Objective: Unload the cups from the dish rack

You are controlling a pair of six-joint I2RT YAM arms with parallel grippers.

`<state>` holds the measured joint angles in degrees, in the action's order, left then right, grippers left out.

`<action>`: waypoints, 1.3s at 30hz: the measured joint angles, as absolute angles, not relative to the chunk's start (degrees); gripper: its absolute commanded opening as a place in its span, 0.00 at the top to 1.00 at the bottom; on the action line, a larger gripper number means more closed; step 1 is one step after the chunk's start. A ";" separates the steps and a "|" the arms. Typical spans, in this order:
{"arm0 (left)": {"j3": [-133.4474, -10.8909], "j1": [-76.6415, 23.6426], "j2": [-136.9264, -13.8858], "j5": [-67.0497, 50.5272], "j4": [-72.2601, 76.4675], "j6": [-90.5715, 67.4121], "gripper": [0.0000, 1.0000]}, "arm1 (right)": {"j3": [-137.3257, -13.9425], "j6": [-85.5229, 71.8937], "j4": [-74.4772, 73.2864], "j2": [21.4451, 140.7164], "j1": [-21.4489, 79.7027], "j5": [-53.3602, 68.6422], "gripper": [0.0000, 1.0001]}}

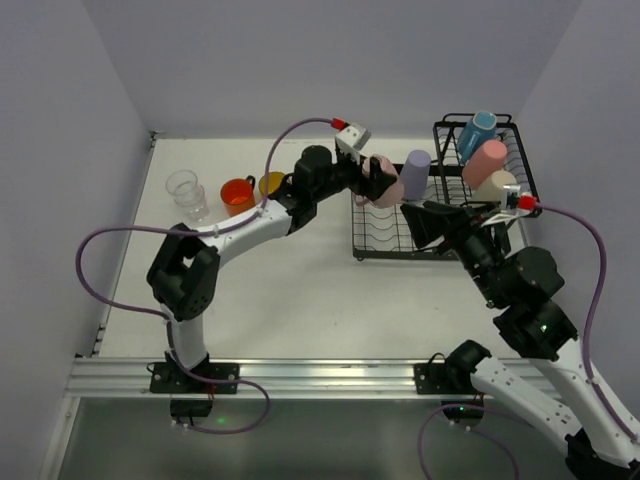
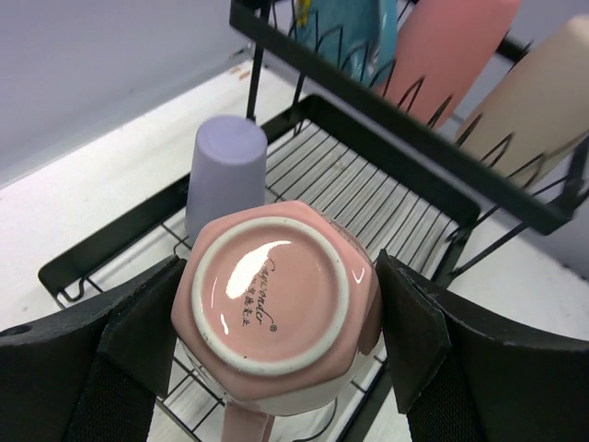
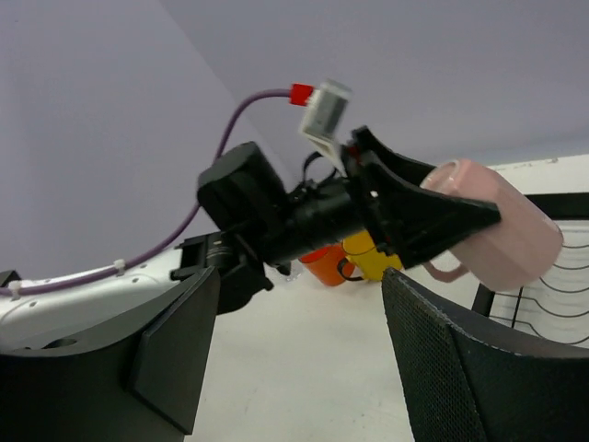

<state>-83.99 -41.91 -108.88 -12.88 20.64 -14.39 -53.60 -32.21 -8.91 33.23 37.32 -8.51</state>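
Note:
My left gripper (image 1: 378, 178) is shut on the pale pink mug (image 1: 388, 192) and holds it on its side above the flat tray of the black dish rack (image 1: 385, 240). In the left wrist view both pads flank the mug (image 2: 271, 299), base towards the camera. The lavender tumbler (image 1: 415, 172) stands upside down on the tray just beyond. The blue mug (image 1: 477, 133), the salmon-pink tumbler (image 1: 485, 160) and a cream cup (image 1: 497, 186) lean in the raised basket. My right gripper (image 1: 425, 222) is open and empty at the rack's near side.
The clear glass (image 1: 186, 192), the orange mug (image 1: 237, 196) and the yellow mug (image 1: 271, 184) stand on the white table at the far left. The left arm reaches across the table's middle. Walls close in at the back and both sides.

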 measured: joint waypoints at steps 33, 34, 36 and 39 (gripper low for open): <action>-53.12 -37.23 -71.26 -11.27 39.51 -47.37 0.92 | -42.48 -55.90 21.67 48.16 32.56 16.43 0.28; -52.80 -37.26 -71.26 -11.55 40.07 -47.86 0.92 | -42.48 -56.27 23.31 48.80 32.56 17.52 0.30; -52.42 -37.26 -71.29 -12.32 40.64 -48.95 0.92 | -42.48 -57.08 26.39 50.24 32.56 19.11 0.32; -51.64 -37.26 -71.29 -13.28 42.02 -50.30 0.92 | -42.48 -57.89 29.78 52.21 32.56 20.56 0.37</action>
